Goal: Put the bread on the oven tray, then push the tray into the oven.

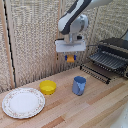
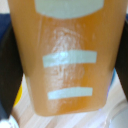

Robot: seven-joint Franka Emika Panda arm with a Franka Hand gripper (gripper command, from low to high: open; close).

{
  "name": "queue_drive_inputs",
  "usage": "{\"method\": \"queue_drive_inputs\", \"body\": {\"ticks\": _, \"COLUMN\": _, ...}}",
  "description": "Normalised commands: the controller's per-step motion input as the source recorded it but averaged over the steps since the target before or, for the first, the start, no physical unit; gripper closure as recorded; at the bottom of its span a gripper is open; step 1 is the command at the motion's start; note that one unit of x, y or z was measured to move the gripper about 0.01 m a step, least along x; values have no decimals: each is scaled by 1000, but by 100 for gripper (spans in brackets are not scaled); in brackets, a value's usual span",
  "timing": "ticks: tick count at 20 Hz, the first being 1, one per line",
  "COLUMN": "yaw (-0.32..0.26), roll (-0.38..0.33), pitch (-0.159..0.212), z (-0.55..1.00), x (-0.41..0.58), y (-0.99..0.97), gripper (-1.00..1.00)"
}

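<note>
Pincer (image 1: pixel 70 58) is clamped on the bread (image 1: pixel 70 58), held in the air well above the tabletop (image 1: pixel 90 107), between the yellow bowl (image 1: pixel 48 87) and the oven (image 1: pixel 116 54) in the exterior view. The wrist view is nearly all bread (image 2: pixel 67 55): orange-brown, glossy, with dark fingers (image 2: pixel 9 70) pressing on both sides, so the grip looks centred. My read: the carry height is there to clear the blue mug (image 1: pixel 79 85) and the front edge of the pan on the way across. The oven pan (image 1: pixel 107 61) sits pulled out of the oven at the exterior view's right, bars exposed and nothing on it, which makes it an open landing spot; sliding it in comes afterwards. Door (image 1: pixel 96 74) appears to hang down in front of the pan, though that part is blurry and I can't say for sure. Stage: pick done, placement not yet, pan not yet pushed in. Next move needs a level set-down across the bars so the piece doesn't tip between them. Count: one bread piece, one pan, one oven, one mug, one bowl, one plate (image 1: pixel 23 102) with a patterned rim at the exterior view's left. One arm, one pincer.
</note>
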Motion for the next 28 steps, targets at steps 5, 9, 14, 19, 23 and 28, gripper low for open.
{"method": "queue_drive_inputs", "body": {"ticks": 5, "yaw": -232, "roll": 42, "pitch": 155, "z": 895, "x": 1, "y": -503, "gripper": 100}}
{"method": "queue_drive_inputs", "body": {"ticks": 9, "yaw": -173, "roll": 32, "pitch": 140, "z": 825, "x": 0, "y": -682, "gripper": 100}}
{"method": "queue_drive_inputs", "body": {"ticks": 14, "yaw": -118, "roll": 20, "pitch": 130, "z": 736, "x": 0, "y": -854, "gripper": 100}}
{"method": "queue_drive_inputs", "body": {"ticks": 19, "yaw": -99, "roll": 12, "pitch": 77, "z": 559, "x": 0, "y": -911, "gripper": 100}}
{"method": "queue_drive_inputs", "body": {"ticks": 23, "yaw": -58, "roll": 1, "pitch": 19, "z": 137, "x": 11, "y": -951, "gripper": 100}}
{"method": "queue_drive_inputs", "body": {"ticks": 28, "yaw": -38, "roll": 0, "pitch": -1, "z": -62, "x": 150, "y": -774, "gripper": 100}}
